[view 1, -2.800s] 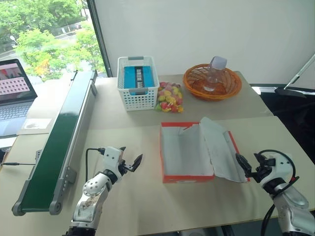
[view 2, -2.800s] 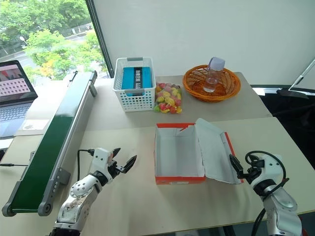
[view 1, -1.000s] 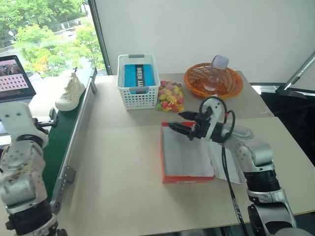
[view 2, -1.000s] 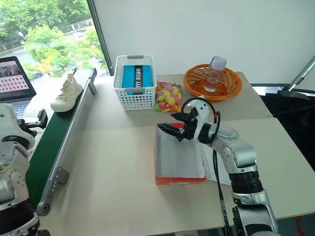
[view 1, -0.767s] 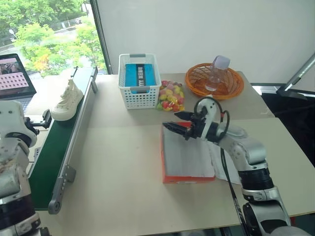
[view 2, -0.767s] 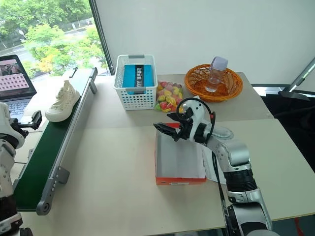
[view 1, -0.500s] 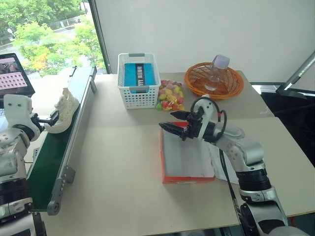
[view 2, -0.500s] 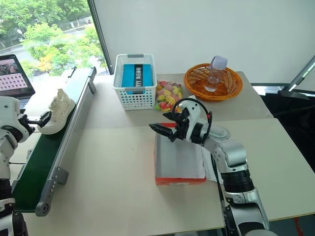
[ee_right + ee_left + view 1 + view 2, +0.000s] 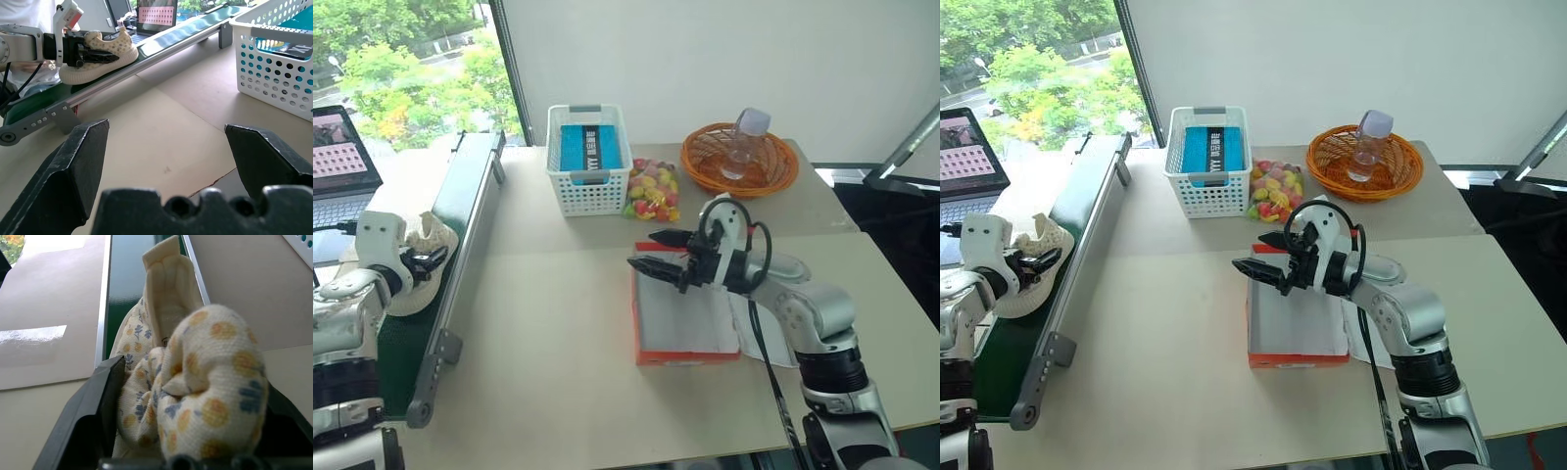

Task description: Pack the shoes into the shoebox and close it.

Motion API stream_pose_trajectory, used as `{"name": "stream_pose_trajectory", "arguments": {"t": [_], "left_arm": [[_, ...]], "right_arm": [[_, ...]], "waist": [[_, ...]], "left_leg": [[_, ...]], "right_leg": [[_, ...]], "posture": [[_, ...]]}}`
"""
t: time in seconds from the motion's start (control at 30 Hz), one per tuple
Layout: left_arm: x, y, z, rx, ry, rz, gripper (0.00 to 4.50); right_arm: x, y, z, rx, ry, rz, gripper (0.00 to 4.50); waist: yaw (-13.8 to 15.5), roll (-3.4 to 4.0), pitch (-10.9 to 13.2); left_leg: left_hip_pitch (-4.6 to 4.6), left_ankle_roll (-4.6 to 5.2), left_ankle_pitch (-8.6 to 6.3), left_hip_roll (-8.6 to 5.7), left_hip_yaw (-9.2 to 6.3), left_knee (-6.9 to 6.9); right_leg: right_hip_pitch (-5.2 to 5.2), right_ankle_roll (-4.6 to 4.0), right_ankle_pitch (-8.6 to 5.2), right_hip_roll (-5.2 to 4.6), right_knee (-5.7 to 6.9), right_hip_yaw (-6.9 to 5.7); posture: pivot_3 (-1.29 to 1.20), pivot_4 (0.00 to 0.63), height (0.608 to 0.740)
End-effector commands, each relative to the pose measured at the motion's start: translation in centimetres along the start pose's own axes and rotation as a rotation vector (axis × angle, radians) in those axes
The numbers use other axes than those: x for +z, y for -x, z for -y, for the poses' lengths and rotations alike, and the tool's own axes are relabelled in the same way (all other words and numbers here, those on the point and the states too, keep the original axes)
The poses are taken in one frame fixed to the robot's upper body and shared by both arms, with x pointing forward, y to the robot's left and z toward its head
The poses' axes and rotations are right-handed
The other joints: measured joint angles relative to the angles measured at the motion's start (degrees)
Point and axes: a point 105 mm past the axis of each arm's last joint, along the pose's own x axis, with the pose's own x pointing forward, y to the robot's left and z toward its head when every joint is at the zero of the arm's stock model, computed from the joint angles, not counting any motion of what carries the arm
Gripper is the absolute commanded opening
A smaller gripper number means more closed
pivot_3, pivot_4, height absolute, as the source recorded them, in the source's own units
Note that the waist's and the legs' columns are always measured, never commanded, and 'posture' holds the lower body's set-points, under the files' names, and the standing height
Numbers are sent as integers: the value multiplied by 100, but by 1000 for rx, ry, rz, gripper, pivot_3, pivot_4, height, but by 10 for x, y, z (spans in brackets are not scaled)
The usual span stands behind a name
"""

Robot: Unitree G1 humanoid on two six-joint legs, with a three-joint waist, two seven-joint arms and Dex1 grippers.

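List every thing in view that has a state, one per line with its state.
shoebox: open, no shoe inside
shoe: on the conveyor belt, between the left gripper's fingers, not yet gripped
left gripper: closing on the shoe
right gripper: open, above the shoebox's far edge
laptop: open, screen lit
bottle: capped, in the wicker basket

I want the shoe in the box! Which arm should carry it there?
The left. Its fingers are already around the shoe on the belt. The right gripper hangs open over the box, holding nothing.
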Motion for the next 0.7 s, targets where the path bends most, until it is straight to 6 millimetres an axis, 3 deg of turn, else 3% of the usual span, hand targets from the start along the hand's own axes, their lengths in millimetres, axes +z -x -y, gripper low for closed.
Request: {"name": "stream_pose_trajectory", "arguments": {"t": [0.03,0.17,0.27,0.37,0.47,0.53,0.57,0.63,0.7], "left_arm": [[7,1,-5,49,14,27,1536],[22,1,-9,87,23,80,208],[47,4,-15,154,22,172,118],[85,9,-8,162,8,301,118],[131,14,31,29,4,450,118],[158,17,69,-101,14,533,118],[164,19,84,-147,22,556,118],[162,21,135,-338,1,547,118],[160,27,173,-484,-10,549,118]], "right_arm": [[11,2,-3,6,37,25,4500],[10,2,-2,6,39,22,4500],[11,2,-2,7,40,22,4500],[13,2,-1,4,38,30,4500],[25,4,5,-27,3,84,4500],[38,5,14,-67,-43,142,4500],[43,5,17,-79,-67,164,4500],[49,5,23,-106,-157,205,4500],[57,6,25,-109,-232,252,4500]], "waist": [[3,0,0],[-3,0,0],[10,-4,1],[35,-35,1],[98,-54,3],[144,-57,4],[161,-58,3],[160,-58,3],[154,-58,3]], "left_leg": [[1,-1,0,0,0,0],[5,-4,1,2,0,0],[4,-3,3,3,-2,0],[-3,-3,7,2,-3,1],[-24,-3,9,0,-2,3],[-38,-3,9,-2,-3,7],[-40,-3,9,-5,-5,8],[-40,-2,9,-6,-5,10],[-37,-2,9,-6,-4,10]], "right_leg": [[0,-2,2,0,1,0],[0,-13,10,2,2,0],[0,-11,12,4,3,-1],[-1,-5,12,4,-2,-2],[-7,6,15,2,-15,-2],[-13,12,20,2,-19,-2],[-12,16,22,1,-20,-2],[-9,17,24,0,-20,-1],[-7,17,24,0,-19,1]], "posture": [[0,150,740],[0,150,740],[0,150,740],[0,150,740],[0,150,740],[0,150,740],[0,150,740],[0,150,740],[0,150,740]]}}
